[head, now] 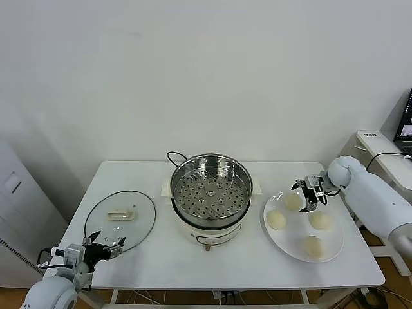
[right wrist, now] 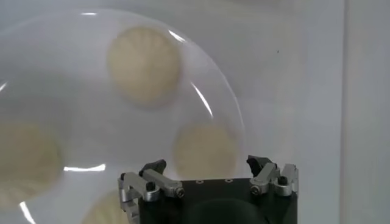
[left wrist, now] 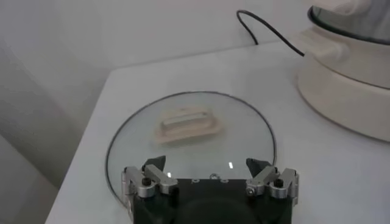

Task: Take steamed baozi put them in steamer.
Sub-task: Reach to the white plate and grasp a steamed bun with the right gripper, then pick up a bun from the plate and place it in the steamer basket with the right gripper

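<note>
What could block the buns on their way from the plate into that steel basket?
Nothing visible. The steamer stands open, its glass lid lying flat off to the far side by the left hand. The four buns sit uncovered on the plate, the right hand above them.

A plain white wall (head: 193, 71) fills the upper frame. Below it stands a white table (head: 148, 257). A grey cabinet (head: 16, 212) sits lower left; a white side unit (head: 380, 145) at right.
</note>
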Controlling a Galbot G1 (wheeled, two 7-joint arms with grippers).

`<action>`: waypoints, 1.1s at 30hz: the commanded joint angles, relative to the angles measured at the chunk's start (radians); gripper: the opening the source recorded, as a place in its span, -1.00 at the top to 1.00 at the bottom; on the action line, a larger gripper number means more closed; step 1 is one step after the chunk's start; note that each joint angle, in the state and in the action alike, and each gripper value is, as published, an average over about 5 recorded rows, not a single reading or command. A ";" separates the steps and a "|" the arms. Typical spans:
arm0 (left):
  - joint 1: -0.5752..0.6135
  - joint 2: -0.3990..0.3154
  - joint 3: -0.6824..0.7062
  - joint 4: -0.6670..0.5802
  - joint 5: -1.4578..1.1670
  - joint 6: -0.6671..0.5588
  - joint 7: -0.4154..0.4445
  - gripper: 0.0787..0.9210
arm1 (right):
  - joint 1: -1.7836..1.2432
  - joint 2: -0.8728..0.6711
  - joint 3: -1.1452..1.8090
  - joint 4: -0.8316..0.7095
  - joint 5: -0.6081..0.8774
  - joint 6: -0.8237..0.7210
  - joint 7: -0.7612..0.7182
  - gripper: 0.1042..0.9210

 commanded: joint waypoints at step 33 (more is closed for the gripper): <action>0.018 0.015 -0.017 -0.024 -0.021 0.007 -0.005 -0.77 | 0.616 -0.049 -0.461 0.294 0.396 0.131 -0.150 0.11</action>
